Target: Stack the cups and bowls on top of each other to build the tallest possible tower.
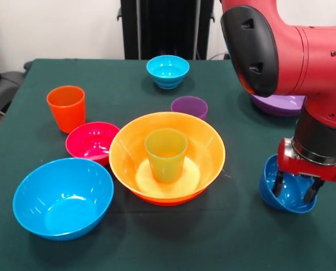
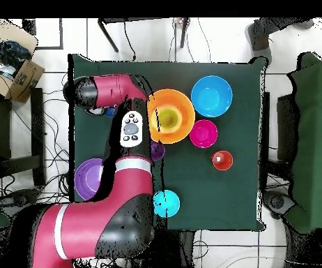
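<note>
My gripper point(image 1: 294, 193) is at the right of the table, its open fingers point(image 1: 278, 186) reaching down into the small dark blue bowl point(image 1: 269, 195), which looks tilted. The lime green cup point(image 1: 166, 153) stands upright inside the yellow-orange bowl point(image 1: 123, 152), which is nested in the orange-red bowl point(image 1: 168, 201). Loose on the cloth are the sky-blue bowl point(image 1: 62, 197), magenta bowl point(image 1: 92, 140), orange cup point(image 1: 66, 107), purple cup point(image 1: 189, 106) and cyan bowl point(image 1: 168, 70). The large purple bowl point(image 1: 278, 104) is partly hidden behind the arm. In the overhead view the arm covers the gripper.
The red arm point(image 1: 281, 51) hangs over the table's right side in the front view. The dark green cloth point(image 1: 213, 237) runs on well in front of the dark blue bowl. In the overhead view the yellow-orange bowl point(image 2: 181, 105) and sky-blue bowl point(image 2: 211, 95) sit side by side.
</note>
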